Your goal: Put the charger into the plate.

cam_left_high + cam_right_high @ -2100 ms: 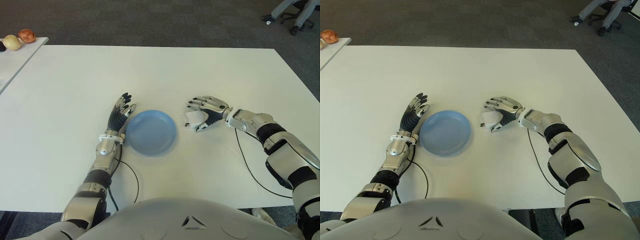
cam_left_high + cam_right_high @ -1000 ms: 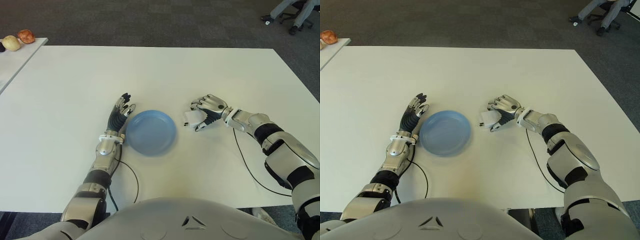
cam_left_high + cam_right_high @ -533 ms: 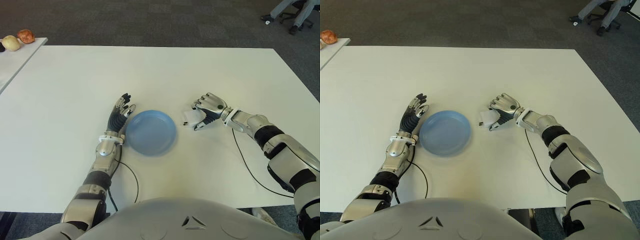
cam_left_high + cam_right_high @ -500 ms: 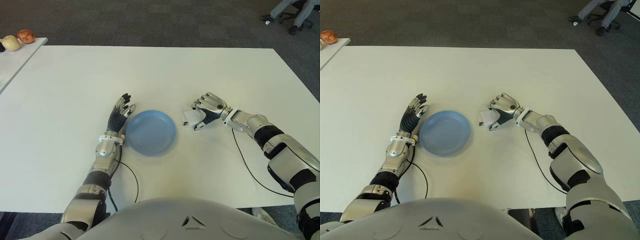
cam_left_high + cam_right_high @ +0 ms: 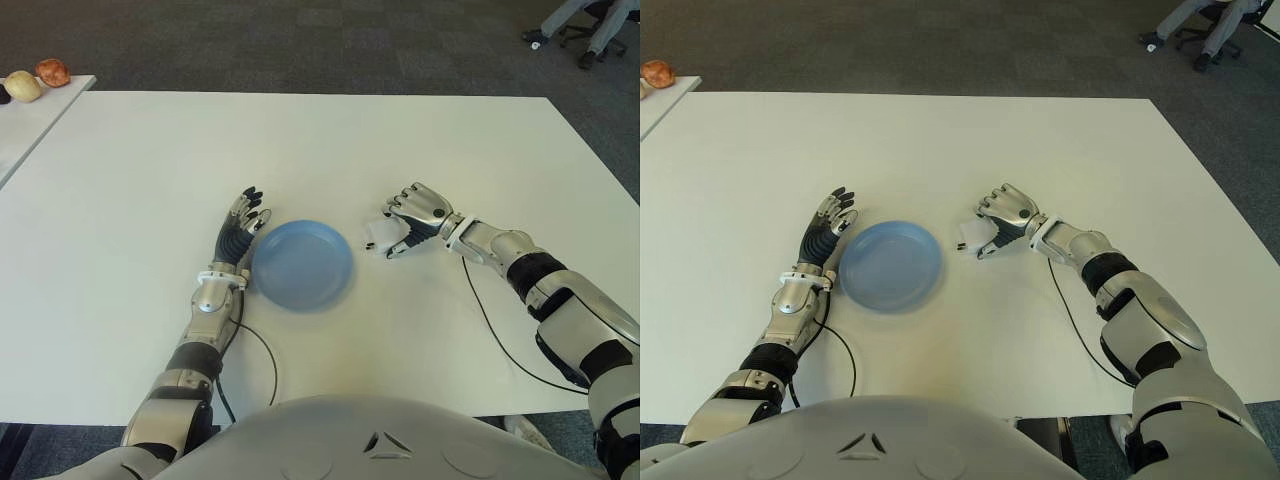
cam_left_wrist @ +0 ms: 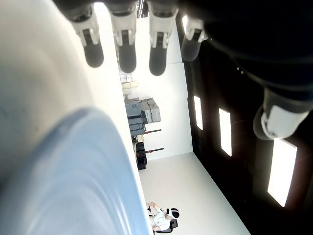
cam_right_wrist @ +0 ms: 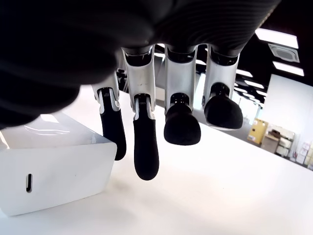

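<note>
White charger (image 5: 381, 233) between right hand (image 5: 412, 214), plate (image 5: 301, 265).

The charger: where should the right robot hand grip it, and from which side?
Across the flat side faces of the charger, coming in level from its right, where the right robot hand curls. It's a small white block on the table.

Overall light: bright, even, from overhead; ceiling panels show as glowing rectangles in both wrist views.
Tabletop (image 5: 400, 140): white and evenly lit, no hard glare.
Shadows: soft and faint, close under the arms and the plate (image 5: 301, 264).
Left wrist view: plate rim blurred, out of focus.
Right wrist view: fingers (image 7: 145, 147) sharp; housing above them near-black, underexposed.
</note>
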